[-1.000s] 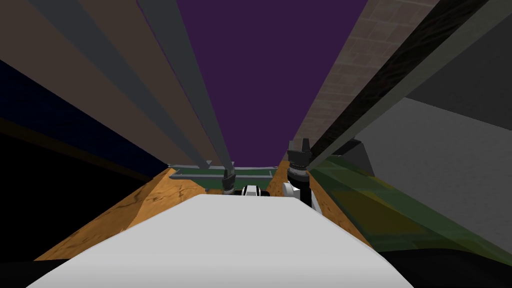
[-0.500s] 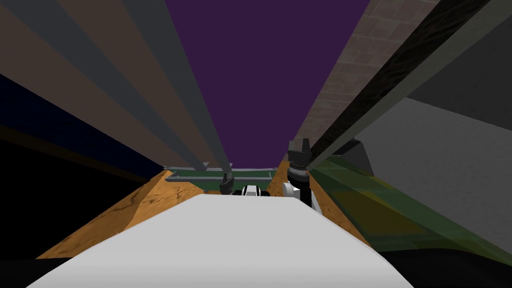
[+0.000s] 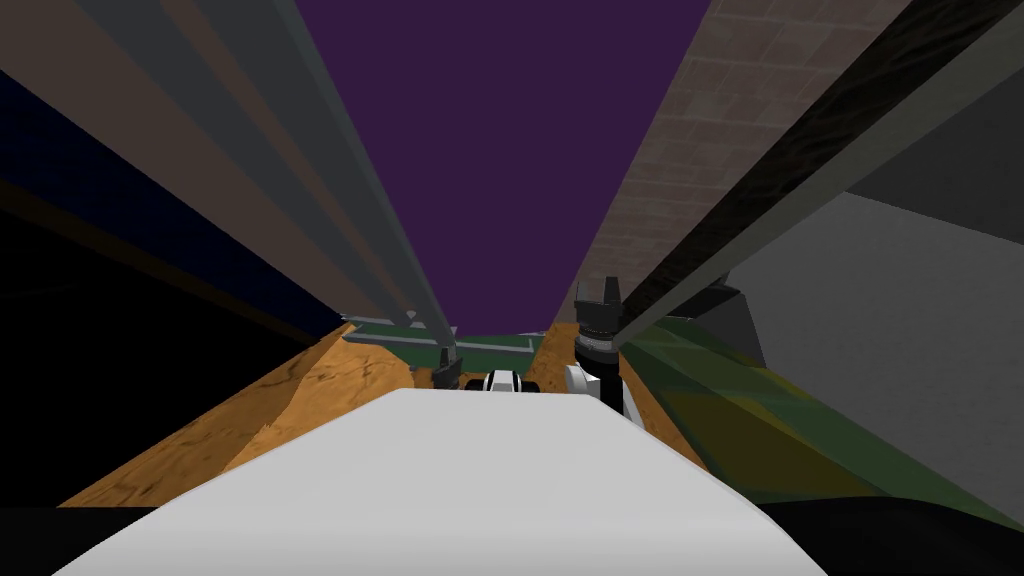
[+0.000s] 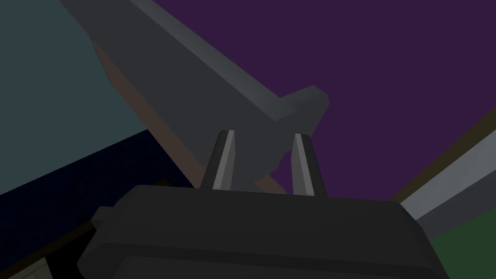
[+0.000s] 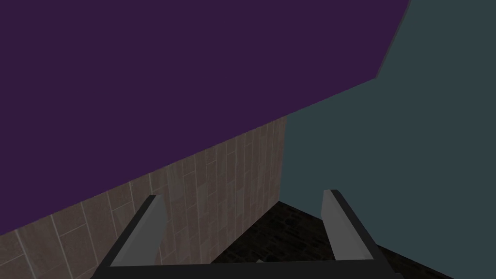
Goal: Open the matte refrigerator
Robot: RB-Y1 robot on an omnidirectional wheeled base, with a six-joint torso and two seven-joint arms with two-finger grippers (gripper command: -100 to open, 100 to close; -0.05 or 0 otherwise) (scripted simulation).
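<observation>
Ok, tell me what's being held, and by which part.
Left gripper clamps the grey handle at its end, beside the mounting bracket. Right gripper is open, empty.

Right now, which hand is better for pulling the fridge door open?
Left. The left hand grips the grey door handle between its fingers; the right hand is open and holds nothing.
</observation>
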